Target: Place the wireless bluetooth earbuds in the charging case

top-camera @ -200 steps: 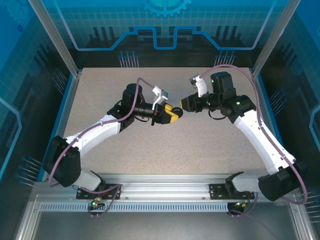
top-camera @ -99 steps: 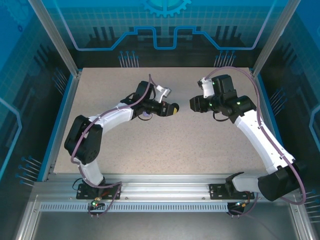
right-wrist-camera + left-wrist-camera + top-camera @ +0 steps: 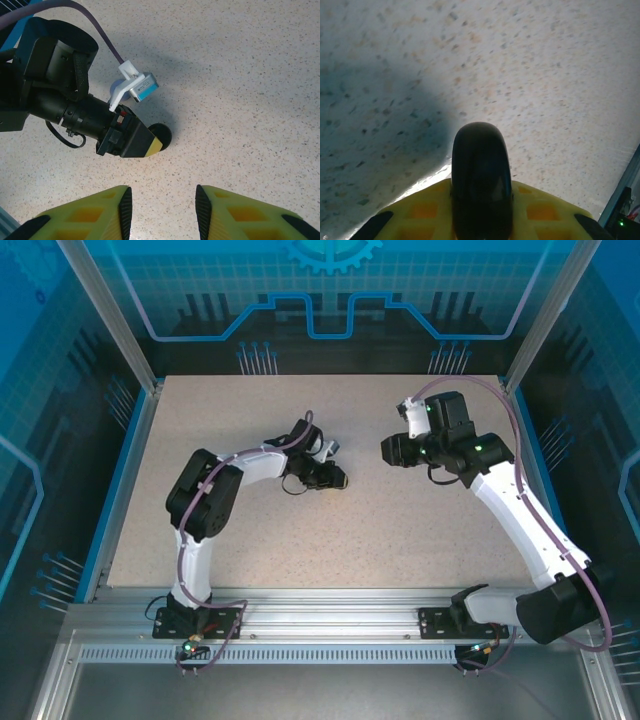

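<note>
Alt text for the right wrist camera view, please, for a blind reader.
The left gripper, on its black arm at the frame's left, holds the round black charging case at its tip, close to the speckled table. Along the bottom edge, the right gripper shows its two yellow fingers apart, nothing between them.

The charging case [image 3: 481, 180] is smooth black plastic with a dull sheen — the table [image 3: 545, 75] matt, speckled, faintly grainy. The right gripper [image 3: 162, 200] has matt yellow plastic fingers [image 3: 85, 220].

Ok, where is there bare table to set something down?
Free: the near strip of table between the two arm bases, and the far left corner. Crowded: the middle, where the left arm holds the case and the right arm faces it.
</note>
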